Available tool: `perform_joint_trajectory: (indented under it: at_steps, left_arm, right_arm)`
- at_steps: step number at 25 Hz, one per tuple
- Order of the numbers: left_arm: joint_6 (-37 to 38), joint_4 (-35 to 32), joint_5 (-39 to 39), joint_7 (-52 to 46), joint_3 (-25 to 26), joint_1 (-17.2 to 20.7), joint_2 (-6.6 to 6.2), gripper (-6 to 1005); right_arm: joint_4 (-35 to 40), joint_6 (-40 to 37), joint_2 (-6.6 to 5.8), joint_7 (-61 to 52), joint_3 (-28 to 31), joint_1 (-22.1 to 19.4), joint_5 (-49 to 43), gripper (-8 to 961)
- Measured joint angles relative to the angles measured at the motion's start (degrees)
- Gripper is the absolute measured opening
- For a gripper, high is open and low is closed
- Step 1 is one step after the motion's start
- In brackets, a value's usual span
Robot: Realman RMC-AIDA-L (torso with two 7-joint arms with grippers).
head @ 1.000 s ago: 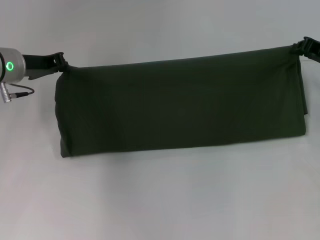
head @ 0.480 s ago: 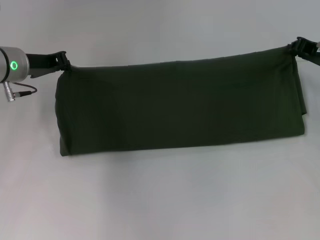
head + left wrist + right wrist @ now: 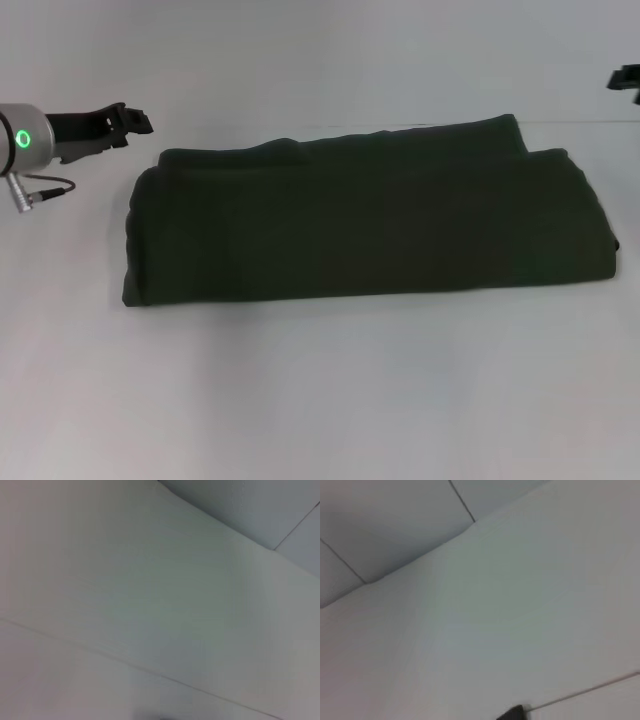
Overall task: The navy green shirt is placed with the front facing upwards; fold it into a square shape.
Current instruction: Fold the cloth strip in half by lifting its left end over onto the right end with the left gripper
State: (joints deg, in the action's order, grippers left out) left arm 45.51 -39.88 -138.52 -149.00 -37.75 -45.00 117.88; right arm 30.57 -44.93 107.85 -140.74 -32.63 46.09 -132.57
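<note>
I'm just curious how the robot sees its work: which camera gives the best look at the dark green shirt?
The head view: the navy green shirt lies whole there, folded into a long band on the table. The left wrist view shows none of it. The right wrist view shows only a dark sliver at its edge, perhaps cloth.

Right wrist view. Pale, plain desk (image 3: 510,610) fills most of the field, crossed by thin seam lines. A greyer panelled surface (image 3: 395,525) lies beyond its edge. A small dark shape (image 3: 512,714), unidentifiable, touches the picture's border.
</note>
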Motion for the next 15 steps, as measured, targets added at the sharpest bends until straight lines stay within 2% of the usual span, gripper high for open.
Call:
perform_joint_trajectory:
  at_steps: [2,5,7,8,10,13,15]
  left_arm:
    - [1.19,-1.01,1.44,0.35,-0.19,1.03,0.29,352]
    - [5.07,-3.28,5.44,1.75,-0.24,3.34,0.70,447]
    - [9.79,-4.89,11.71,4.28,0.03,6.06,0.76,506]
    - [11.42,-5.12,13.88,5.06,0.05,6.85,0.73,535]
    - [16.41,-5.66,19.87,6.84,0.07,9.46,0.52,593]
    - [22.86,-5.77,24.64,7.57,0.78,12.77,0.25,630]
    - [27.98,-5.44,25.48,7.41,3.53,14.52,0.22,639]
  right_arm:
    - [1.38,-4.72,-0.84,-0.41,0.45,-1.56,1.30,404]
    - [3.24,-13.57,-1.46,1.69,0.95,-4.99,6.95,472]
    - [3.80,-20.56,-1.69,4.79,1.28,-8.17,12.64,517]
    - [3.85,-26.17,-1.81,7.57,1.57,-11.24,17.36,540]
    - [3.85,-28.89,-1.80,8.90,1.66,-12.82,19.51,585]
    - [3.97,-34.92,-0.78,12.07,2.35,-17.22,24.01,653]
    - [3.66,-38.19,0.36,14.53,3.09,-19.92,26.09,746]
